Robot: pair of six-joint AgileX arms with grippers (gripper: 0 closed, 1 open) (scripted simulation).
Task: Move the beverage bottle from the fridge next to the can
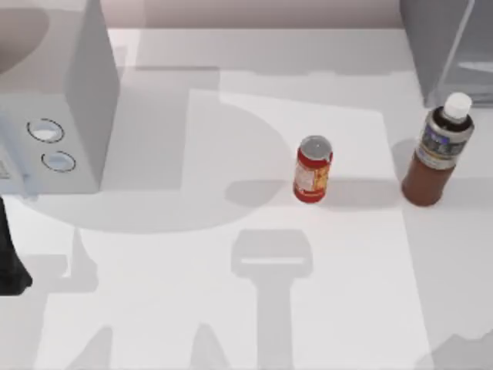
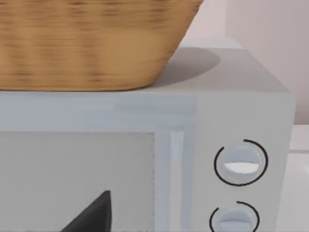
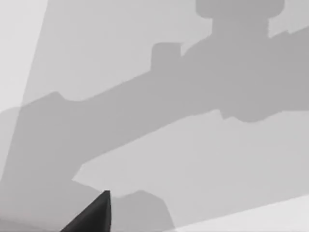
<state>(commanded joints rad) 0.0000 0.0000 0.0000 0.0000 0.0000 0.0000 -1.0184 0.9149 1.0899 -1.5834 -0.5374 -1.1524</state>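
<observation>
The beverage bottle, brown with a white cap and a grey-blue label band, stands upright on the table at the right. It is just in front of the grey fridge in the far right corner. The red can stands upright near the table's middle, a clear gap to the left of the bottle. My left arm is at the table's left edge, and a dark part of my left gripper faces the white box. A dark part of my right gripper hangs over bare table with arm shadows.
A white box with two round dials stands at the far left, and a wicker basket rests on top of it. The white table stretches in front of the can and bottle.
</observation>
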